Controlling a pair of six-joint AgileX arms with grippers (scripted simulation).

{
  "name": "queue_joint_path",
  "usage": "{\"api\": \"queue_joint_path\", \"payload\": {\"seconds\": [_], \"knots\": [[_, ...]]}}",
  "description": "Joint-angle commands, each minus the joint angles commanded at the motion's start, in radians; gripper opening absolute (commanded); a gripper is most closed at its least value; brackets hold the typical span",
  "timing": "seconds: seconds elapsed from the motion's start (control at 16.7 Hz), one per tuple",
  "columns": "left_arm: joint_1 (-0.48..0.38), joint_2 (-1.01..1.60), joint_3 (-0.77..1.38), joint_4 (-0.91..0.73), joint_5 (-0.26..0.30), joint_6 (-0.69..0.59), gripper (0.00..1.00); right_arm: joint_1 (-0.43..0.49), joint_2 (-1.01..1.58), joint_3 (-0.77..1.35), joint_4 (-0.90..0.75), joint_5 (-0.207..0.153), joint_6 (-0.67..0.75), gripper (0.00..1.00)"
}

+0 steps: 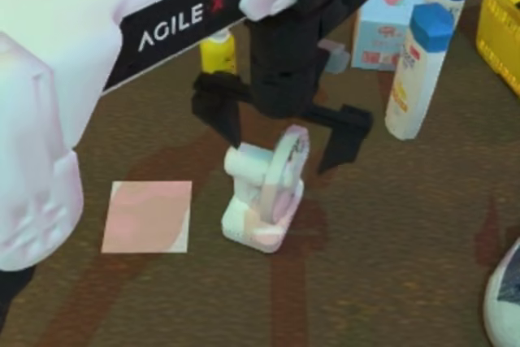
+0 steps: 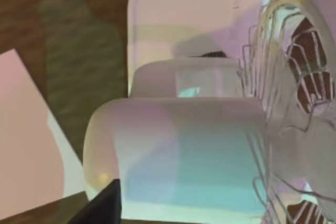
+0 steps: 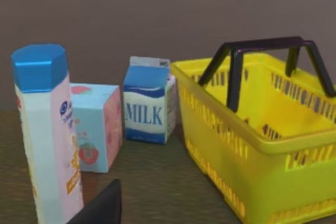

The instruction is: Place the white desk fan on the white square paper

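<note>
The left tool [image 1: 280,137] is hung over the white desk fan [image 1: 265,197] near the middle of the bench [image 1: 382,266], fingers spread wide on either side of the fan head, nothing gripped. The fan is stood upright on the bench, with the white square paper [image 1: 149,216] lying flat just beside it at 9 o'clock, not touching. The right arm is parked at 4 o'clock; whether its tool is spread or closed can't be told.
</note>
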Motion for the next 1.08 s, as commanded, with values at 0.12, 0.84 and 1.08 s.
{"api": "queue_joint_path", "payload": {"seconds": [0.12, 0.84, 1.08], "knots": [[0.000, -0.002, -0.012, 0.012, 0.000, 0.000, 1.00, 0.000, 0.000, 0.000, 0.000, 0.000, 0.000, 1.00], [0.000, -0.002, -0.012, 0.012, 0.000, 0.000, 0.32, 0.000, 0.000, 0.000, 0.000, 0.000, 0.000, 1.00], [0.000, -0.002, -0.012, 0.012, 0.000, 0.000, 0.02, 0.000, 0.000, 0.000, 0.000, 0.000, 0.000, 1.00]]}}
